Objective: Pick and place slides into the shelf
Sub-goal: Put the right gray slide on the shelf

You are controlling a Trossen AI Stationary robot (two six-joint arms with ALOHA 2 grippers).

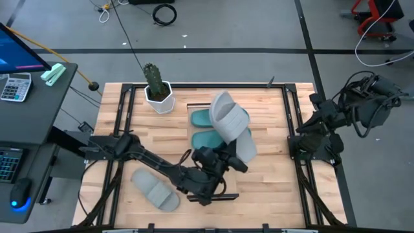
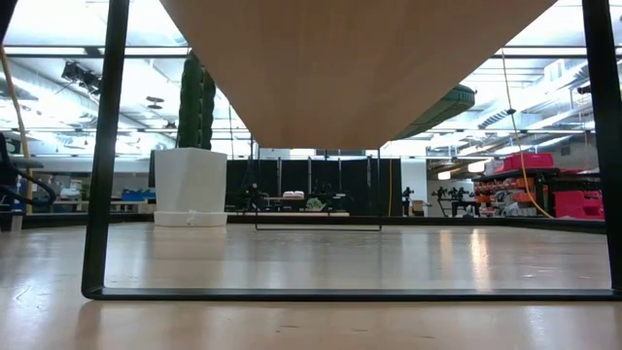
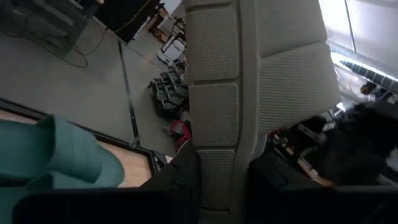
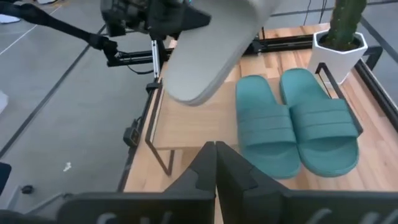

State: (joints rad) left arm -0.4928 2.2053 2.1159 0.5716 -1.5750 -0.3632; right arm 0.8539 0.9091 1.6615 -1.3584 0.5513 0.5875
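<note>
My left gripper [image 1: 234, 162] is shut on a light grey slide [image 1: 231, 123] and holds it up over the shelf [image 4: 186, 130]. Two teal-green slides [image 4: 292, 121] lie side by side on the shelf, soles down, under and beside the raised one. The second grey slide [image 1: 155, 189] lies flat on the tabletop near the near-left corner. In the low view the shelf's underside [image 2: 360, 68] and a teal edge [image 2: 442, 105] show. My right gripper [image 4: 216, 155] is shut and waits off the table's right side. My left gripper pinches the grey slide between its two fingers [image 3: 183, 183] at the slide's lower, near end [image 1: 247, 153]. The ribbed sole [image 3: 214, 93] faces the wrist camera. The slide is lifted clear and slants up from the fingers toward the far side; its strap [image 1: 229, 116] faces up.
A cactus in a white pot [image 1: 157, 90] stands at the far-left of the tabletop, beside the shelf's far end. Black metal frame legs [image 2: 102, 194] stand on the table. A desk with a calculator [image 1: 16, 85] lies left of the table.
</note>
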